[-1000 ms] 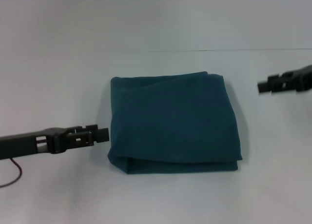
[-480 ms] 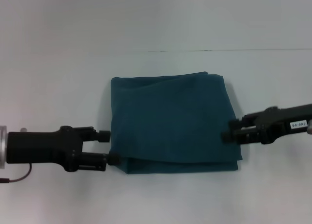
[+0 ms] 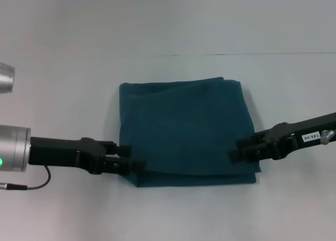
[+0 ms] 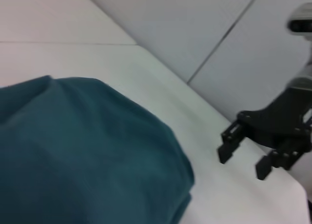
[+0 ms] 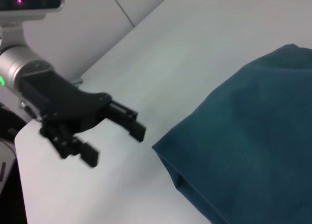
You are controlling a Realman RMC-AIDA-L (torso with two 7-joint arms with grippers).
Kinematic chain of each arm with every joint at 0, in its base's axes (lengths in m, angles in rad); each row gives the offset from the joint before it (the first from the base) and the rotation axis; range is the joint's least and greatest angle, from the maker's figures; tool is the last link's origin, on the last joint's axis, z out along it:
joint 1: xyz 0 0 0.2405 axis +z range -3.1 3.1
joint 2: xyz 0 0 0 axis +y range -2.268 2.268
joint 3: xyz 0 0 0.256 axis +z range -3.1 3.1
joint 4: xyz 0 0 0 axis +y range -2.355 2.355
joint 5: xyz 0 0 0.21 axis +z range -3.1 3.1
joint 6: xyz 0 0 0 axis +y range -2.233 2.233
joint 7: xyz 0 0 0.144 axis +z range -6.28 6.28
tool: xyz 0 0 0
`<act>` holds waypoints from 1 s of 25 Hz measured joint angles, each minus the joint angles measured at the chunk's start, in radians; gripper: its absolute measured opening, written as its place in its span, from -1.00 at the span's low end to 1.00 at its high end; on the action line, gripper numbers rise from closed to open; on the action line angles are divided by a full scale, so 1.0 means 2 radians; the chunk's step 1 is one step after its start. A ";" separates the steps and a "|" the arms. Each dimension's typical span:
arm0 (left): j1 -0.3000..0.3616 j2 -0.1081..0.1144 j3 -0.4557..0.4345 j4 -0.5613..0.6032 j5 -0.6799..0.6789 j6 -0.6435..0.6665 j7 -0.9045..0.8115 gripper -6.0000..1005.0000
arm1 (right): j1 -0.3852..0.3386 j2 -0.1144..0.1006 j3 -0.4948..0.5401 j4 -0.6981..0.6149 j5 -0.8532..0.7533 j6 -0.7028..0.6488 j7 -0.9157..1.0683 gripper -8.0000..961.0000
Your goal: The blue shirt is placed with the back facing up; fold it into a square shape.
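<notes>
In the head view, the blue shirt (image 3: pixel 186 132) lies in the middle of the white table (image 3: pixel 168 25), already folded into a roughly square bundle with a folded edge running along its near side. The left gripper (image 3: pixel 134 159) reaches in from the left at the shirt's near left corner, its dark fingertips well above the fabric edge; the two fingers stand a little apart, one above the other, with no cloth between them. The right gripper (image 3: pixel 234 153) comes in from the right over the shirt's near right part, its tips above the fabric just inside the right edge; its jaw state cannot be told from here.

In the left wrist view, the shirt (image 4: pixel 83 151) fills the lower part of the picture as a rounded teal mound on the table (image 4: pixel 161 92). Beyond it the right gripper (image 4: pixel 241 160) shows its two dark fingers spread apart with a clear gap and nothing between them.

In the right wrist view, the shirt's (image 5: pixel 248 136) folded corner shows layered edges. Across the table (image 5: pixel 161 63) the left gripper (image 5: pixel 114 141) has its fingers parted, gripping nothing, well above the fabric edge.
</notes>
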 joint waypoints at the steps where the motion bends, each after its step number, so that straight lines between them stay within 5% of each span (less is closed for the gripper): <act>1: 0.000 0.000 0.000 0.000 0.000 -0.004 0.002 0.68 | 0.000 0.000 0.000 0.000 0.000 0.000 -0.008 0.22; 9: -0.003 0.002 -0.005 0.004 0.001 -0.014 0.011 0.68 | 0.009 0.000 0.000 0.003 0.003 -0.005 -0.018 0.21; 14: -0.001 0.002 -0.006 0.004 -0.001 -0.019 0.011 0.68 | 0.047 -0.037 0.013 0.040 0.012 -0.042 0.095 0.21; 19: -0.003 0.001 -0.008 0.003 -0.003 -0.022 0.012 0.68 | 0.102 -0.108 0.055 0.182 0.028 -0.042 0.194 0.21; 21: -0.003 0.000 -0.008 0.004 -0.002 -0.023 0.012 0.68 | 0.111 -0.120 0.057 0.209 0.033 -0.048 0.209 0.22; 25: -0.003 0.000 -0.012 0.004 -0.003 -0.022 0.011 0.69 | 0.110 -0.117 0.030 0.173 0.022 -0.054 0.218 0.22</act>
